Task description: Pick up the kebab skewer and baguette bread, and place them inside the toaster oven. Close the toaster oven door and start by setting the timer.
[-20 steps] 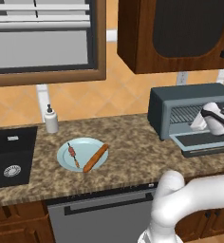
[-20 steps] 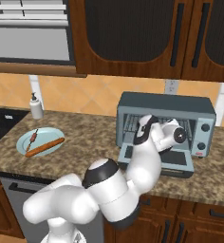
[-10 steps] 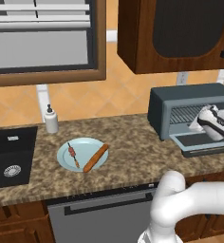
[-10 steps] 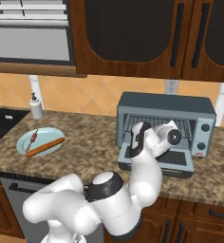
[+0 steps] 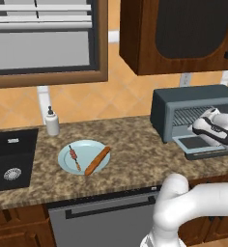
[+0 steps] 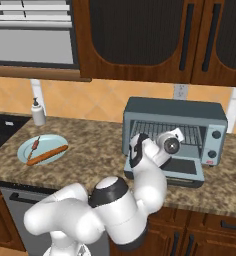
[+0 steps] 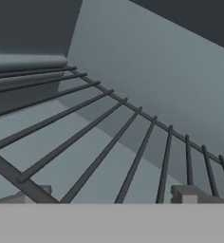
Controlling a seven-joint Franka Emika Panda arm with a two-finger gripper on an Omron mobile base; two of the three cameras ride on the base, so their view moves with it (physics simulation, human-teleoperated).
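The white arm's gripper (image 7: pixel 109 197) was at the mouth of the dark blue-grey toaster oven (image 6: pixel 173 131), jaws spread and empty, the door (image 6: pixel 182 168) now dropped open before it. Thin kebab skewer (image 5: pixel 75 157) and orange-brown baguette (image 5: pixel 97 160) lay close together on a pale blue plate (image 5: pixel 66 164), unpicked.

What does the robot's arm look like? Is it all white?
Mostly white. The arm is made of fat, rounded, glossy white tubes, with dark bands at the joints. Its hand is white with a dark round patch on its side. At the end are two small jaws.
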